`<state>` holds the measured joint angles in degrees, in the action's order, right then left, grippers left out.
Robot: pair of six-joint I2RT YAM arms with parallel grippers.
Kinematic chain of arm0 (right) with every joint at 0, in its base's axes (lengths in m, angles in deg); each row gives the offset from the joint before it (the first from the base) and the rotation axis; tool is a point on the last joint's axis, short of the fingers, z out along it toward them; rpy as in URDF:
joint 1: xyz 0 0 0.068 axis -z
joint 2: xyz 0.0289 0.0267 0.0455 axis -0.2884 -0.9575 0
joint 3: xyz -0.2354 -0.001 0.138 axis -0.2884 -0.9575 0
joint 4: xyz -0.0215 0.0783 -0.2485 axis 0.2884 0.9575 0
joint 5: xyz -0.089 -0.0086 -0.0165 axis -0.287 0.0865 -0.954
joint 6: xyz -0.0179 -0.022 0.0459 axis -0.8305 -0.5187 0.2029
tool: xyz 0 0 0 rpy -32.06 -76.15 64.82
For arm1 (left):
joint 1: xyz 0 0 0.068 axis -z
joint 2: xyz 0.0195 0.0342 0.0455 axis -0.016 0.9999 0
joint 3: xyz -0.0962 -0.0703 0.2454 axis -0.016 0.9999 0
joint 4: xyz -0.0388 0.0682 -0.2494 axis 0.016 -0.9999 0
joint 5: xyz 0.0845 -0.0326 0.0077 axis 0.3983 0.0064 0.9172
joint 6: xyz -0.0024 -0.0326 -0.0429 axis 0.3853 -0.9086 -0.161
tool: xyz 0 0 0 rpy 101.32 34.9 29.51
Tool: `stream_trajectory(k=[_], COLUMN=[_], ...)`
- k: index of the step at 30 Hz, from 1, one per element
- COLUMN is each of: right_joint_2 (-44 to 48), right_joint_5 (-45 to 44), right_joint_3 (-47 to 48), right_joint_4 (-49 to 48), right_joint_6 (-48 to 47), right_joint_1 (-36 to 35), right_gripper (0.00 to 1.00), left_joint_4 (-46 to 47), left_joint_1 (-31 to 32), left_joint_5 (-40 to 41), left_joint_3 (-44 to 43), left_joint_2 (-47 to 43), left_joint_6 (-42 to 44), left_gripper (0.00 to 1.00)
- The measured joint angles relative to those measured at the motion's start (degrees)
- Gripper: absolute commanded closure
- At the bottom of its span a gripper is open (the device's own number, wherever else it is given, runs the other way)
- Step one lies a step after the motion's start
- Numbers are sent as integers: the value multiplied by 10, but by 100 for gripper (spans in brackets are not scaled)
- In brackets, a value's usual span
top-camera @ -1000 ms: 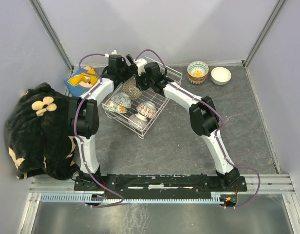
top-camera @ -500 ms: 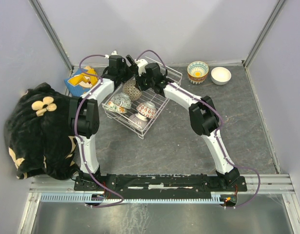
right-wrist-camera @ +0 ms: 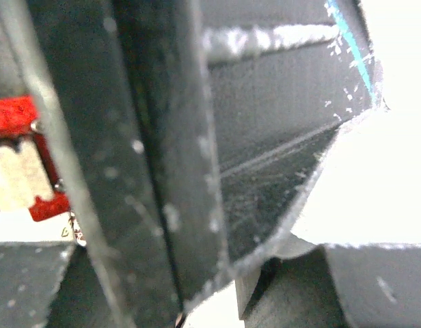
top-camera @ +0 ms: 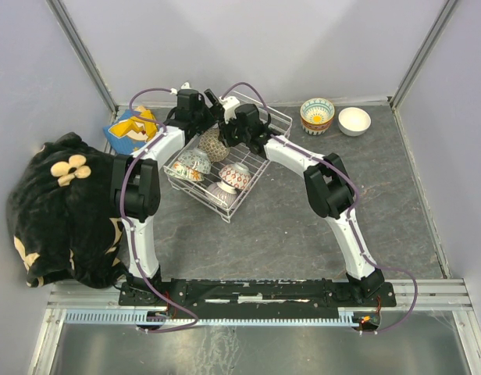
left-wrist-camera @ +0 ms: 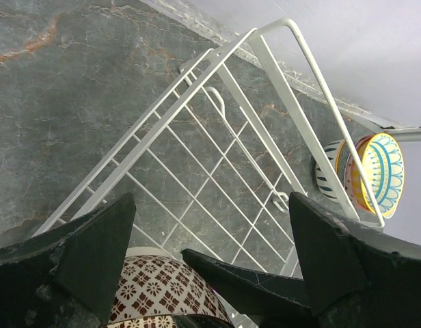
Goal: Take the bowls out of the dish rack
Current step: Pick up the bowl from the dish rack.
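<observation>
"How far have they got with the unloading?"

"Not far, I'd say. Two are out: a colourful patterned ceramic bowl [top-camera: 317, 115] and a plain white ceramic bowl [top-camera: 354, 121] stand side by side at the far edge of the grey desk [top-camera: 303, 226], toward its far right corner."

"And the rest?"

"In the white wire-grid dish rack [top-camera: 252, 160], which sits near the far edge, left of the middle. I can count five in it: a brown lattice-patterned bowl [top-camera: 213, 144] at the far end, a bluish bowl [top-camera: 195, 162], a white bowl with orange flowers, a reddish bowl [top-camera: 235, 176] and a greyish bowl [top-camera: 221, 191] nearest us. The arms hide the far end, so there may be more."

"Are the arms onto one?"

"Both reach over the rack's far end. The left tool [left-wrist-camera: 210, 205] is spread wide and holds nothing, hanging just above the brown bowl. The right tool [top-camera: 236, 129] is right beside that bowl, but its own camera is a close blur, so I cannot tell whether it grips anything."
</observation>
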<state>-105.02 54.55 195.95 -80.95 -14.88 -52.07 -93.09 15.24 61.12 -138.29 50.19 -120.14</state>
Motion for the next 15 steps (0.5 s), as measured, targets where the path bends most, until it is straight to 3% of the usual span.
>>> stream_trajectory(k=[15], right_joint_2=[10], right_joint_5=[-57], right_joint_3=[-47], right_joint_4=[-20], right_joint_6=[3], right_joint_1=[28], right_gripper=[62], left_joint_4=[-2], left_joint_1=[4], left_joint_5=[-28], left_joint_3=[-10], left_joint_2=[0], left_joint_6=[-9], left_gripper=[1])
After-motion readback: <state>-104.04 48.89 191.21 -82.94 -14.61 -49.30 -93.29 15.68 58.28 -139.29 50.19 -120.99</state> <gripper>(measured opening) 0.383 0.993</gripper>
